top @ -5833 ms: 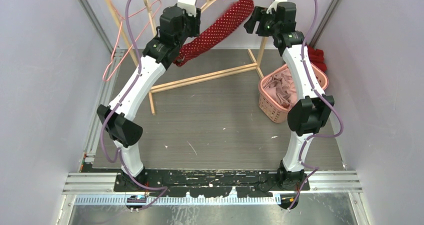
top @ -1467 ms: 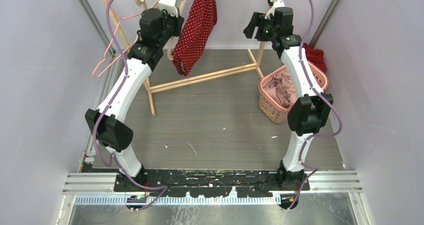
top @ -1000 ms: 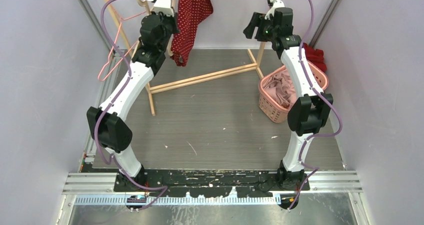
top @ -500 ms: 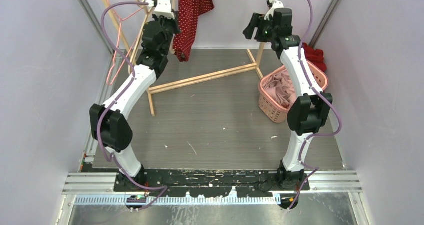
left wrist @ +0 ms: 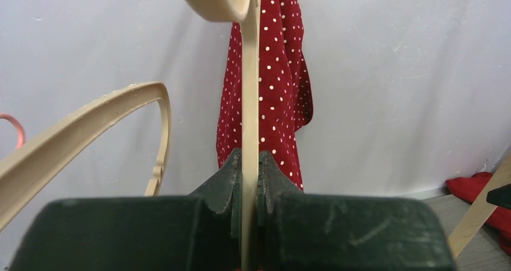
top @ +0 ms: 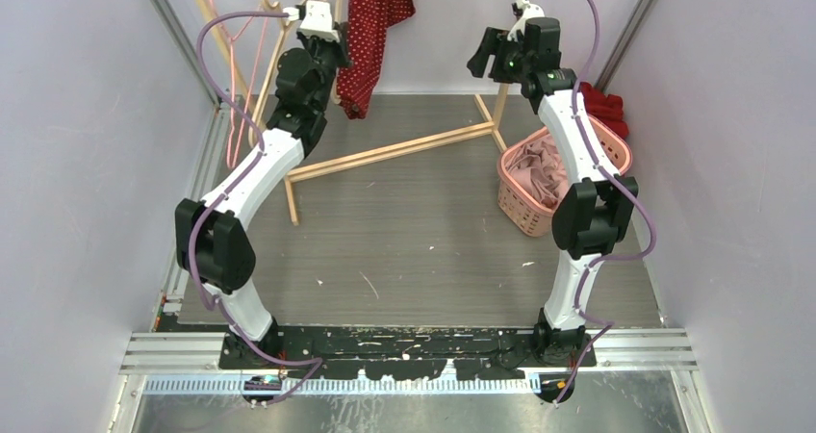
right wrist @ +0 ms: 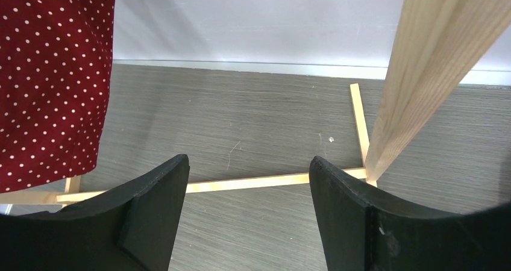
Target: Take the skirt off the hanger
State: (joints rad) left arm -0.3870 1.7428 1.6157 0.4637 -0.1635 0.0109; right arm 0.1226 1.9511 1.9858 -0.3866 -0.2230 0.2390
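Hanger (left wrist: pixel 249 90) farther back, tight in left hand (left wrist: pixel 249 158) (right hand (right wrist: pixel 248 162) agape)

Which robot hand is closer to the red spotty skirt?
Left. The left gripper clamps the wooden hanger beside the skirt; the right gripper is open, apart on the other side.

Grey wood-grained tabletop (top: pixel 414 231) across the middle of the top view. In the upper centre, the pale wooden rack's base bars (top: pixel 395 151). At the right edge, a pink basket (top: pixel 520 212) with pinkish fabric inside; just behind it, crumpled red cloth (top: pixel 608 106). Below the basket, a small white scrap (top: pixel 526 264).
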